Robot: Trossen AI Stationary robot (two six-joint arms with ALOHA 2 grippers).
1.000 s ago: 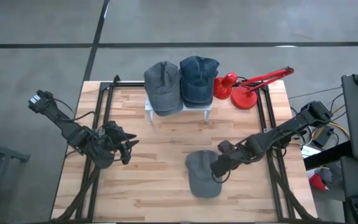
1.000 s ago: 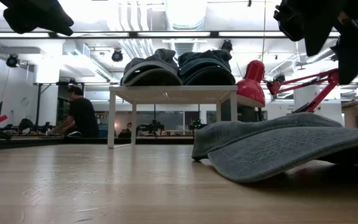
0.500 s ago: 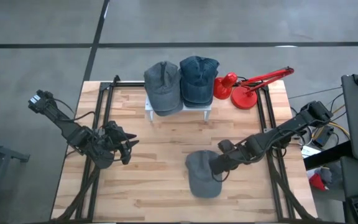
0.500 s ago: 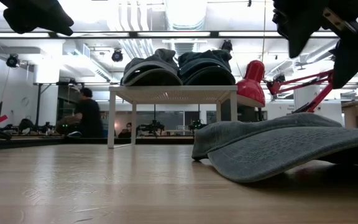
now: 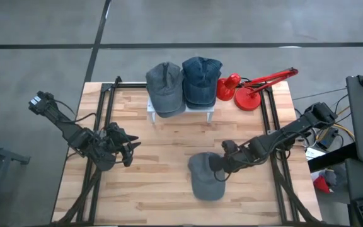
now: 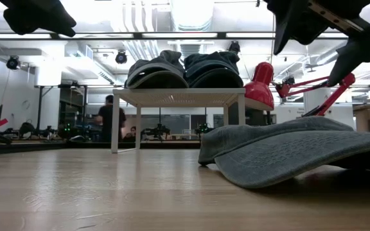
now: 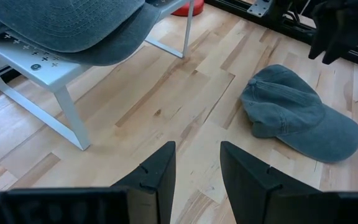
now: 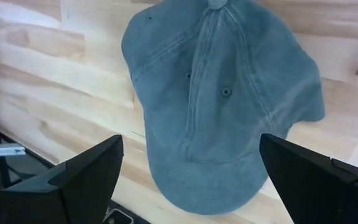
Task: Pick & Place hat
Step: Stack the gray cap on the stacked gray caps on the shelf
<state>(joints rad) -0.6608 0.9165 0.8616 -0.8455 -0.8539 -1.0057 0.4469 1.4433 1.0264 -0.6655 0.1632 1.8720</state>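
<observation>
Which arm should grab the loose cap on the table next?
Right. The right gripper hangs open directly over the loose cap, fingers spread wide. The left gripper waits open near the table's left side, well away from it.

two hats (image 5: 183,85) on rack (image 5: 181,113) at table rear; lamp (image 5: 247,88) right; third hat (image 5: 205,177) front.

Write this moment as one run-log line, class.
right gripper: open, above cap | left gripper: open, idle | cap: flat on table

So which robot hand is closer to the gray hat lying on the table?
The right hand. It hovers open just above the gray hat, at its crown. The left hand waits far off across the table, also open.
</observation>
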